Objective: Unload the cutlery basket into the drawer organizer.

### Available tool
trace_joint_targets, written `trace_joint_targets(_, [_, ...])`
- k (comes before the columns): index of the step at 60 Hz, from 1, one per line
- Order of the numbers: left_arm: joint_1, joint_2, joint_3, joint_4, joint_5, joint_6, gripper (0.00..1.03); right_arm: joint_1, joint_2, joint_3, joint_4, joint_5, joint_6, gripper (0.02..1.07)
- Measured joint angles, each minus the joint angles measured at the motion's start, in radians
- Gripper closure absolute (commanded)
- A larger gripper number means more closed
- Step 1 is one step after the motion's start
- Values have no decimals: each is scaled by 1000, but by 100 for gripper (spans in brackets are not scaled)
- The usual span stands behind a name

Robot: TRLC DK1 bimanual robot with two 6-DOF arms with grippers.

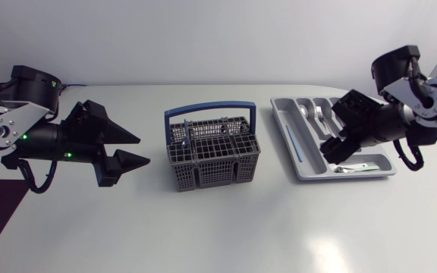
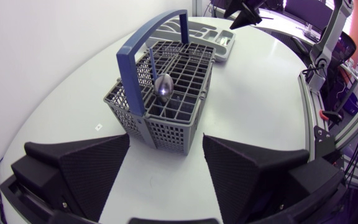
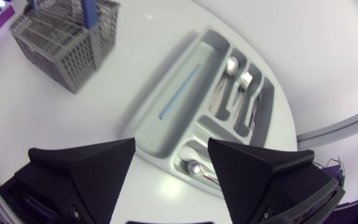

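While the left gripper (image 2: 165, 146) and right gripper (image 3: 171, 148) are held wide open, empty, a spoon (image 2: 163, 85) is seen bowl-up in the basket (image 2: 166, 124): stiff, slick, likely best pinched at its neck.

My left arm (image 1: 40, 136) sits low, wrist tilted down, left jaws spread wide and empty, tips aimed at centre. My right arm (image 1: 389, 121) folds downward, right jaws tilted down, also spread wide, empty.
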Motion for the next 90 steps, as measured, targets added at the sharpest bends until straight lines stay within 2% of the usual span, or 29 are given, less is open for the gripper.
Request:
trace_joint_targets(7, [0, 0, 0, 0, 0, 0, 5, 99, -49, 56, -47, -99, 119, 19])
trace_joint_targets(15, [0, 0, 0, 0, 0, 0, 5, 227, -59, 82, -47, -143, 237, 23])
trace_joint_targets(25, [0, 0, -8, 8, 0, 0, 5, 346, 6, 139, -50, -233, 395, 23])
trace_joint_targets(35, [-10, 0, -17, 29, 0, 0, 5, 424, 115, 222, -33, -247, 531, 23])
trace_joint_targets(59, [-19, 29, -19, 62, 0, 0, 5, 549, 249, 240, 238, -231, 767, 24])
trace_joint_targets(63, [-23, 35, -19, 62, 0, 0, 5, 574, 269, 241, 259, -205, 780, 28])
trace_joint_targets(73, [-34, 45, -19, 71, 0, 0, 5, 640, 314, 241, 316, -145, 821, 28])
trace_joint_targets(81, [-39, 66, -19, 91, 0, 0, 5, 686, 323, 241, 381, -115, 858, 39])
trace_joint_targets(90, [-39, 91, -19, 108, 0, 1, 5, 698, 326, 240, 438, -71, 895, 41])
